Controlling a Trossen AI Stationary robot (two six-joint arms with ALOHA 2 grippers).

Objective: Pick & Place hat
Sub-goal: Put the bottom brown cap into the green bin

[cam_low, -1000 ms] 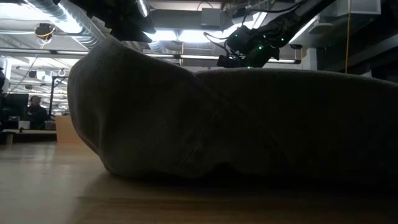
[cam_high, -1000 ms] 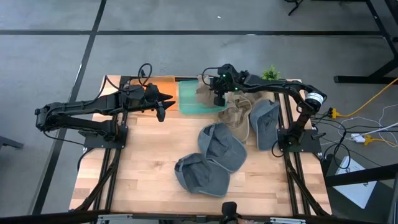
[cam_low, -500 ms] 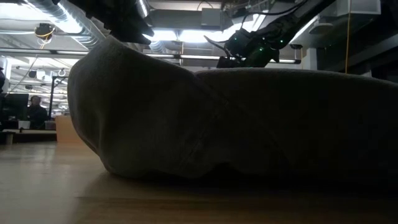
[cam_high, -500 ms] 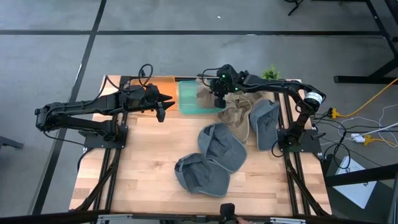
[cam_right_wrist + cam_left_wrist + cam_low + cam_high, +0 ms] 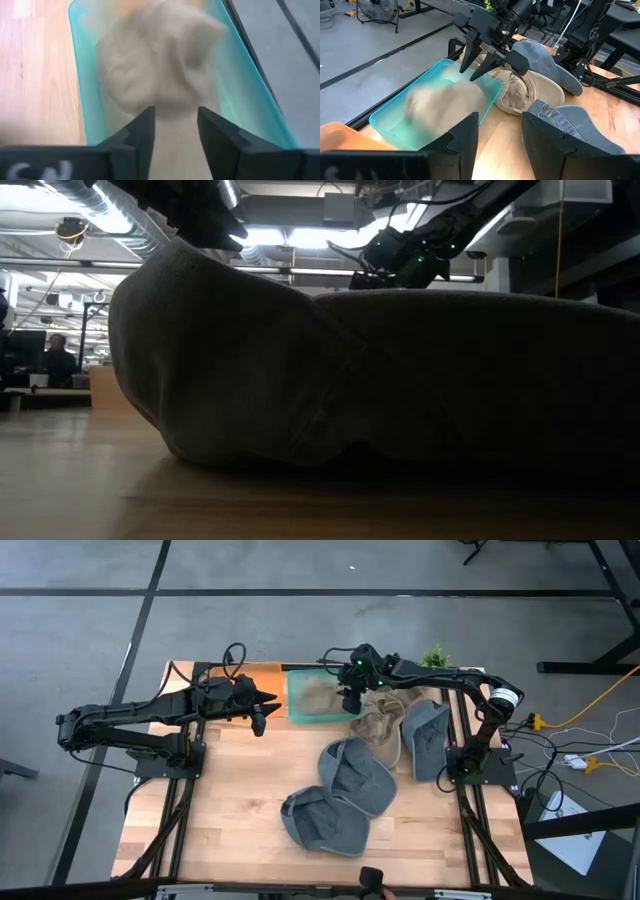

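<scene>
Hat (image 5: 157, 70) in teal bin (image 5: 250, 100).

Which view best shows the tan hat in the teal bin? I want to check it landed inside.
The left wrist view: tan hat inside the teal bin. Right wrist view is blurred, high view distant, low view blocked.

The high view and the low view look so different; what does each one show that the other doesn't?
Only the high view shows the teal bin with a tan hat in it, the open right gripper above it, the left gripper waiting nearby, and grey hats on the table. Only the low view shows the room's ceiling lights and a distant person. Both show a grey hat and wooden tabletop.
</scene>
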